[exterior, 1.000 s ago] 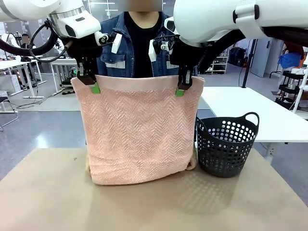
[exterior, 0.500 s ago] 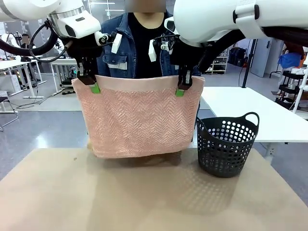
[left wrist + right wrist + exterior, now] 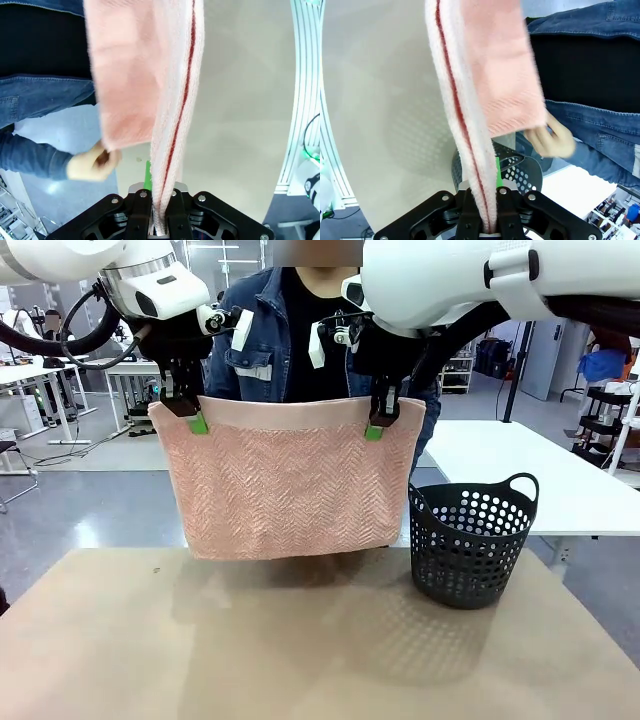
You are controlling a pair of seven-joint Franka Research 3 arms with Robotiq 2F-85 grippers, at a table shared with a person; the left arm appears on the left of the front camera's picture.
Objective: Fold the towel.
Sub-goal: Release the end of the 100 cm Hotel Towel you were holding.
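Note:
The pale pink towel (image 3: 290,480) hangs spread above the table (image 3: 300,650), its smooth band along the top. My left gripper (image 3: 191,416) is shut on its top left corner and my right gripper (image 3: 376,424) is shut on its top right corner. In the left wrist view the towel (image 3: 170,100) runs up from between my shut fingers (image 3: 161,222), and the person's hand (image 3: 92,162) holds the lifted lower edge behind it. The right wrist view shows the towel (image 3: 470,130) pinched in the gripper (image 3: 483,217) and the person's other hand (image 3: 552,139) on the raised edge.
A dark perforated basket (image 3: 468,540) stands on the table to the right of the towel, also seen below my right gripper as the basket (image 3: 520,170). The person in a denim jacket (image 3: 250,350) stands just behind the towel. A white table (image 3: 520,470) lies beyond.
The towel's lower edge has gone up off the table, lifted behind by the person's hands, so the hanging part is shorter. Both grippers have stayed in place, shut on the top corners.

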